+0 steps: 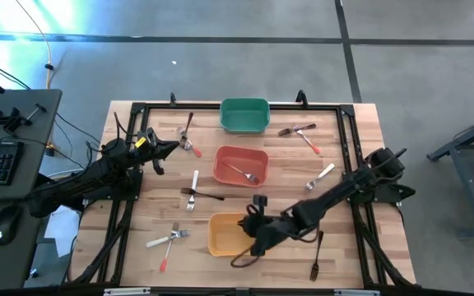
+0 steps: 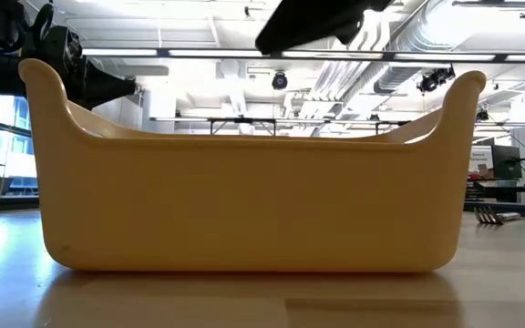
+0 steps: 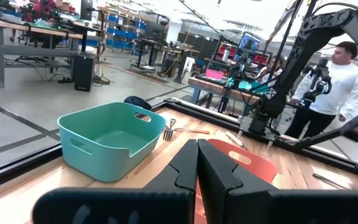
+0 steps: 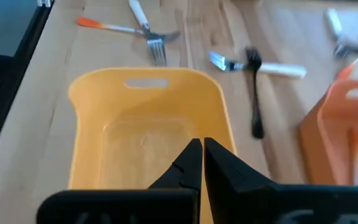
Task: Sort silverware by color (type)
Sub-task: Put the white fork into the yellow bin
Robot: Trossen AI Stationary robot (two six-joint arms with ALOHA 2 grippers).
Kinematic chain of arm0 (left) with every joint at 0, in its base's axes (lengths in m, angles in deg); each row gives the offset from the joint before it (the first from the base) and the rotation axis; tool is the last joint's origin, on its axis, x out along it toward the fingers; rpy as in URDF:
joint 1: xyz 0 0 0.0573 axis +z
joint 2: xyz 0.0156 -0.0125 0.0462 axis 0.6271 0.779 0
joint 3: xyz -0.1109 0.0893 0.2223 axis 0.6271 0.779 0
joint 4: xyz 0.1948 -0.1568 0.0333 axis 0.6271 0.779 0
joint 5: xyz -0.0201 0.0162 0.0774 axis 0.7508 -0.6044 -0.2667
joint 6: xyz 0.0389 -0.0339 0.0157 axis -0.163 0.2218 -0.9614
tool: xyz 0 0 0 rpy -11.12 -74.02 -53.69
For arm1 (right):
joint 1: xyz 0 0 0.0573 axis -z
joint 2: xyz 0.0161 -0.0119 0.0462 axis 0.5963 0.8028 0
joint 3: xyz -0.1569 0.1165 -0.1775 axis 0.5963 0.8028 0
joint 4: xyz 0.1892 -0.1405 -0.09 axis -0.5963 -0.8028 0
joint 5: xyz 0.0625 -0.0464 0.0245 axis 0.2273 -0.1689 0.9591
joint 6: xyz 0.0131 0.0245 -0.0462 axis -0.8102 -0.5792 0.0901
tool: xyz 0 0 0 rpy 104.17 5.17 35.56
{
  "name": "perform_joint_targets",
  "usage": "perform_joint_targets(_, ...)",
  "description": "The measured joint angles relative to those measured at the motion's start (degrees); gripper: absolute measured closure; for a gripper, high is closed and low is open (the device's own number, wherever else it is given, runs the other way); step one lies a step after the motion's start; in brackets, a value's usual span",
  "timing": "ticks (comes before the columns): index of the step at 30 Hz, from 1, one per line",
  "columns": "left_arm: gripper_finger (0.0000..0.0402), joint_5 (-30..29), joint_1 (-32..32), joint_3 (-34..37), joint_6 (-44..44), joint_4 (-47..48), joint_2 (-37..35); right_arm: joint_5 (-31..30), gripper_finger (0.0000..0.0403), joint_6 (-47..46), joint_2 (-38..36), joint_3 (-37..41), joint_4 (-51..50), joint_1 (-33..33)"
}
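Silverware lies scattered on the wooden table. A white-handled fork (image 1: 193, 182) crosses a dark fork (image 1: 208, 196) at the middle. A white fork and an orange-handled one (image 1: 169, 240) lie near the front left. One dark fork (image 1: 316, 256) lies at the front right. An orange-handled fork (image 1: 243, 173) lies inside the red bin (image 1: 229, 153). My right gripper (image 4: 201, 163) hangs shut, with nothing in it, over the right end of the yellow bin (image 4: 82, 93), which shows nothing inside. My left gripper (image 3: 197, 168) waits shut at the far left, pointing level.
The green bin (image 1: 245, 105) stands at the far middle. More forks lie at the far left (image 1: 189, 136), at the far right (image 1: 301, 133) and at the right (image 1: 322, 175). A person stands beyond the table (image 3: 344, 81). In the low view the yellow bin (image 2: 244, 200) fills the picture.
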State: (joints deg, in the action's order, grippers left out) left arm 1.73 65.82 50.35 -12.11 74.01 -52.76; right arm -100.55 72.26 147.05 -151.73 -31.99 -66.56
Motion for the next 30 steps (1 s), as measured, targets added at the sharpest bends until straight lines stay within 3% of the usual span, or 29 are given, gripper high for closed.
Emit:
perform_joint_targets(9, 0.0401, 0.0, 0.0, 0.0, 0.0, 0.0, 0.0, 0.5, 0.0403, 7.8, -2.7, 12.6, 19.8, 0.8)
perform_joint_targets(15, 0.0401, 0.0, 0.0, 0.0, 0.0, -0.9, 0.0, 0.4, 0.0403, 14.6, -12.6, 27.6, 38.7, 0.9)
perform_joint_targets(21, 0.0401, 0.2, 0.0, 0.0, 0.0, -2.1, 0.0, 0.0, 0.0403, 14.7, -22.7, 43.0, 52.5, 3.3)
perform_joint_targets(26, 0.0401, 12.3, 0.0, -3.7, -0.7, -1.4, 1.0, 0.6, 0.0403, 13.4, -27.1, 50.0, 56.2, 5.1)
perform_joint_targets(30, 0.0401, 11.9, 0.0, -10.6, -5.9, 7.8, 5.7, 0.5, 0.0403, 13.7, -27.8, 51.6, 56.8, 7.0)
